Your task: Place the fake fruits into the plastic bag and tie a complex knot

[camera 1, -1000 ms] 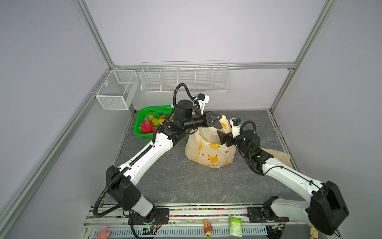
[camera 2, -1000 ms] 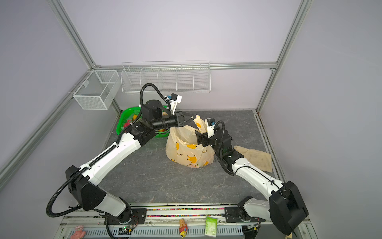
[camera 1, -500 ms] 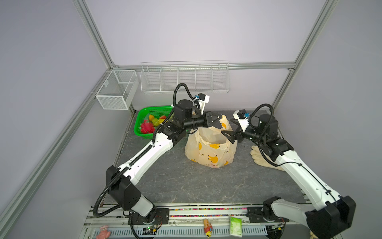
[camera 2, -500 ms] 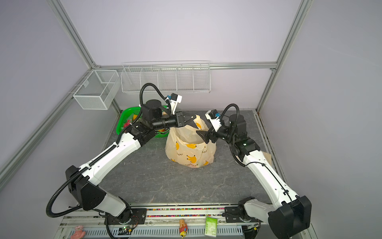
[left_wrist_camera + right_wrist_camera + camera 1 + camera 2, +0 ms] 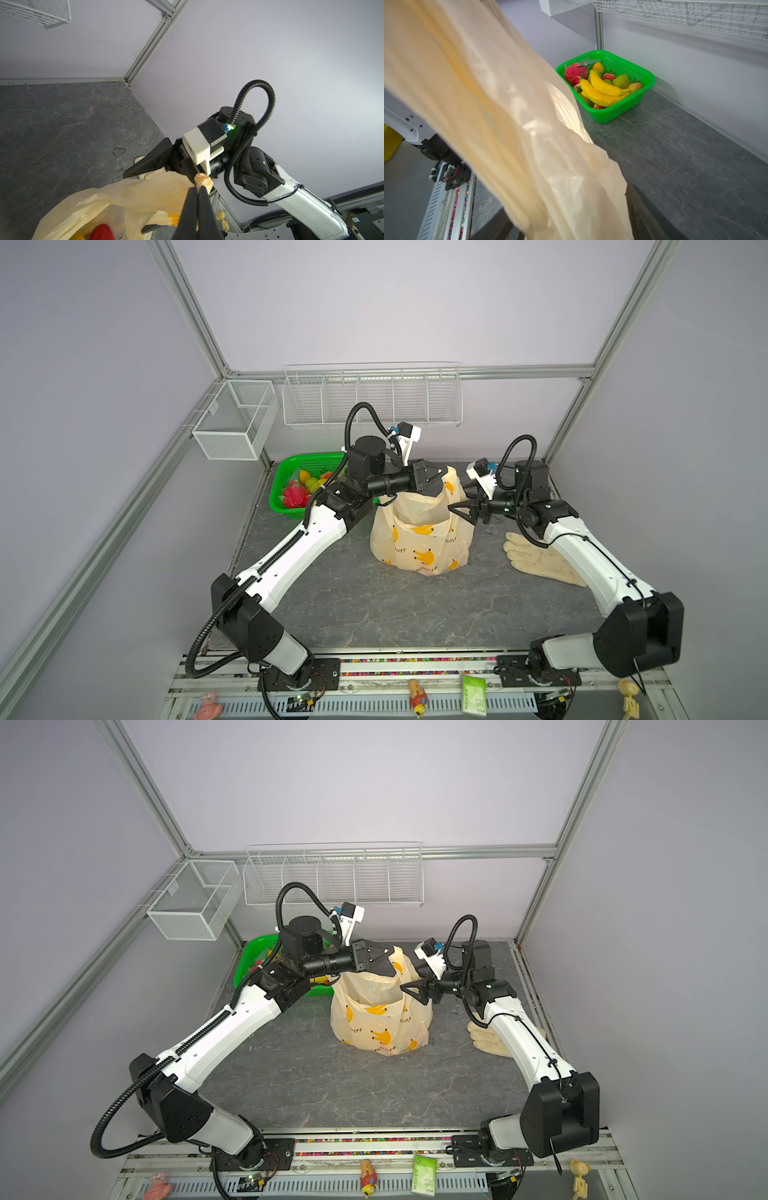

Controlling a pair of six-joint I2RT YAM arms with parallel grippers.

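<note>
Grey stone table [image 5: 374,605], walled cell | plastic bag [image 5: 419,539] upright mid-table; fake fruits [image 5: 602,87] mostly in green basket [image 5: 618,116] | left gripper [image 5: 196,187] pinching bag rim | right gripper [image 5: 457,510] spread at rim on same side: seat film deep before closing.

Prob. robot lab cell: alu frame [image 5: 195,319], plain lilac panels [image 5: 395,302], two bench-mounted arms [image 5: 291,556].
</note>
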